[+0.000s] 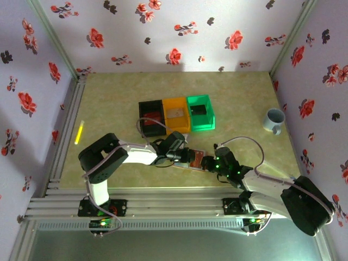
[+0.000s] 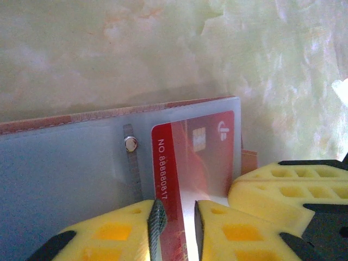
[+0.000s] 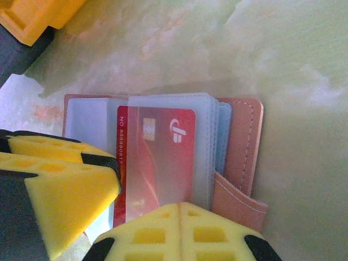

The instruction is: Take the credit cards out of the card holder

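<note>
- From above, you see the card holder (image 1: pixel 194 159) lying open near the table's (image 1: pixel 109 98) front edge, where both arms meet.
- Behind it you count three bins: black bin (image 1: pixel 151 115), orange bin (image 1: pixel 176 114), green bin (image 1: pixel 200 112); one mug (image 1: pixel 273 119) stands far right.
- Your right wrist view adds one red card (image 3: pixel 157 157) inside stacked clear sleeves (image 3: pixel 209 136).
- The left gripper (image 2: pixel 176 217) straddles that card's edge, jaws narrowly apart; you cannot tell whether it pinches.
- The right gripper (image 3: pixel 180 213) is pressed together at the holder's near edge.
</note>
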Tool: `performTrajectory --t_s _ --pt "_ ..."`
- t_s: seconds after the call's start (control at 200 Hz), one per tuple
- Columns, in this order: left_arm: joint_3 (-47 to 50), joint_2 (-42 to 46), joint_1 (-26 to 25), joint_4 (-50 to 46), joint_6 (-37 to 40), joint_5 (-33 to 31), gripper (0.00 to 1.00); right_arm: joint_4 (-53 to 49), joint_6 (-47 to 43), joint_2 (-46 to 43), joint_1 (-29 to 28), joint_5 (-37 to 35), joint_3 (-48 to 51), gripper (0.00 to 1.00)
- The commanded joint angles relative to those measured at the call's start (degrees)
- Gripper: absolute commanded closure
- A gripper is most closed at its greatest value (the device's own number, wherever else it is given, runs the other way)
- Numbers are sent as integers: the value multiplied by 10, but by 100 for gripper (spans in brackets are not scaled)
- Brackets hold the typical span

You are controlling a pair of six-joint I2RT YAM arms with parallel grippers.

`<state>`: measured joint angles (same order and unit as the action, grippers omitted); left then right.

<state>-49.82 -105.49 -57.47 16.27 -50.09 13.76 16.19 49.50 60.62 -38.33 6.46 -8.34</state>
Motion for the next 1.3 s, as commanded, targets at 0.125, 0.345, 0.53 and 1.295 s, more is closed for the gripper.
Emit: performTrajectory --t_s 0.125,0.345,0.53,1.295 --pt "26 -25 -2 3 19 20 81 10 -16 17 6 -1 14 100" --pt "31 -24 -1 6 24 23 94 12 -17 17 8 2 14 100" --pt "41 -14 1 13 27 23 100 5 -18 11 11 5 12 100" --pt "85 48 27 46 12 21 100 -13 -25 -16 19 30 8 100"
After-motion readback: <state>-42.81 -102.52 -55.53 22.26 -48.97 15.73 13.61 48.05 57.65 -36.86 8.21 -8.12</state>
